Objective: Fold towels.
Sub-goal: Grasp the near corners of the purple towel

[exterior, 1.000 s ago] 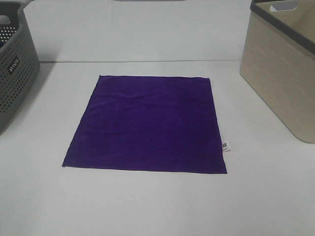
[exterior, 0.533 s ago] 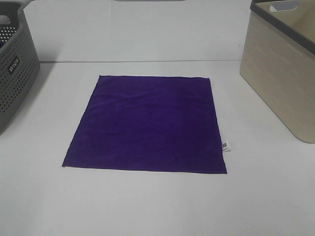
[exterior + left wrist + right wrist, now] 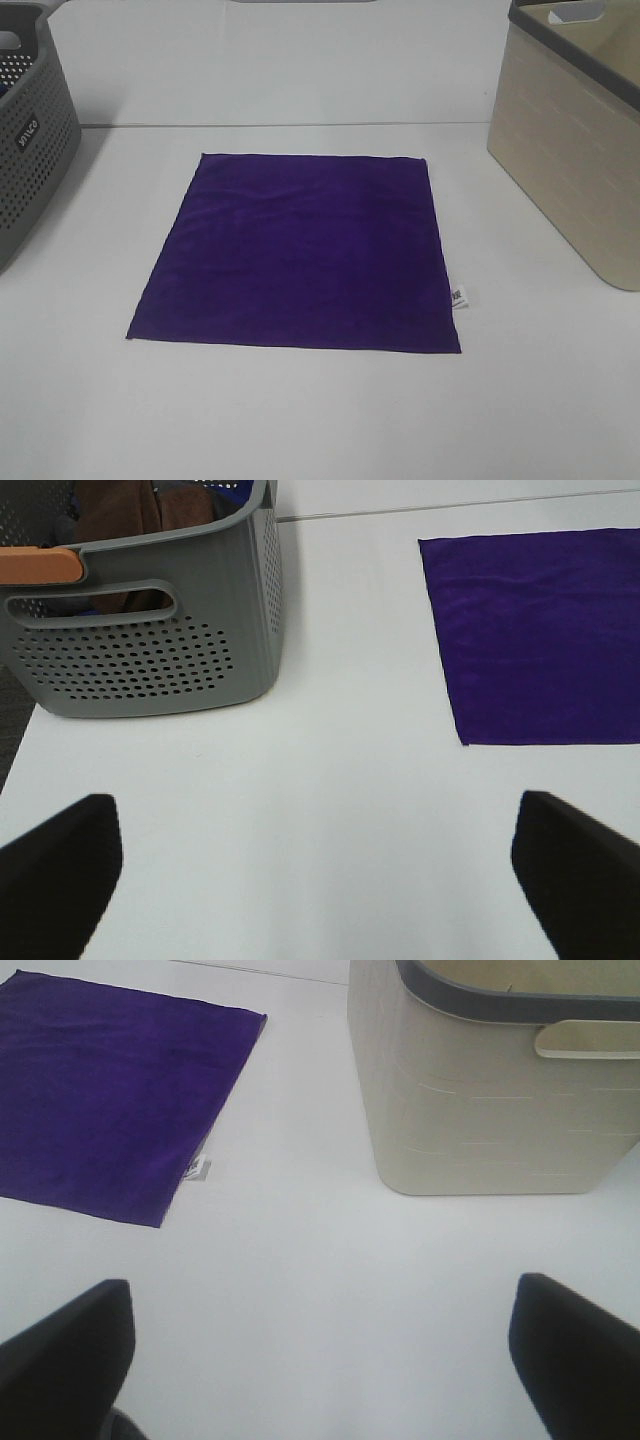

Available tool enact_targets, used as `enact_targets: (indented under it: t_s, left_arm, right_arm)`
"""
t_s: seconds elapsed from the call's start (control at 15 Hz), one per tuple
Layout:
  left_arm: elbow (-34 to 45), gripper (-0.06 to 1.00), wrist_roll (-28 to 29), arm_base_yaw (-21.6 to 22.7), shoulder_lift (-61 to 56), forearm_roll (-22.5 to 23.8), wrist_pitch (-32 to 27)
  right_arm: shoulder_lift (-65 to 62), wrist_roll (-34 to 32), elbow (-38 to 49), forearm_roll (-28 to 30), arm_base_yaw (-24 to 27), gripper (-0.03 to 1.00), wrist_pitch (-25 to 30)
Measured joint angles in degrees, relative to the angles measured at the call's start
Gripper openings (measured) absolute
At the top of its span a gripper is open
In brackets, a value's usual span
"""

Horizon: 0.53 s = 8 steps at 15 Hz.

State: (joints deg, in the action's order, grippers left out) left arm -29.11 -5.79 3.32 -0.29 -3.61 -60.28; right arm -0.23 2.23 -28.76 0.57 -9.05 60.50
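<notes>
A deep purple square towel (image 3: 300,250) lies flat and unfolded on the white table, with a small white tag (image 3: 459,298) at its right edge. It also shows in the left wrist view (image 3: 540,630) and in the right wrist view (image 3: 100,1090). Neither arm shows in the exterior high view. My left gripper (image 3: 320,880) is open and empty over bare table, short of the towel's near left corner. My right gripper (image 3: 320,1360) is open and empty over bare table, apart from the towel's tag corner (image 3: 198,1169).
A grey perforated basket (image 3: 25,130) stands at the left edge and holds brown cloth (image 3: 130,505). A beige basket (image 3: 575,140) with a dark rim stands at the right. The table's back edge (image 3: 300,124) runs behind the towel.
</notes>
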Motion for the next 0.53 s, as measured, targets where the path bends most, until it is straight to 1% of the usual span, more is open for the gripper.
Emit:
enact_targets:
  t_s: [0.53]
  left_arm:
    - [0.0, 0.99, 0.0, 0.0, 0.0, 0.0, 0.0]
  right_arm:
    - [0.0, 0.0, 0.0, 0.6, 0.0, 0.99, 0.0]
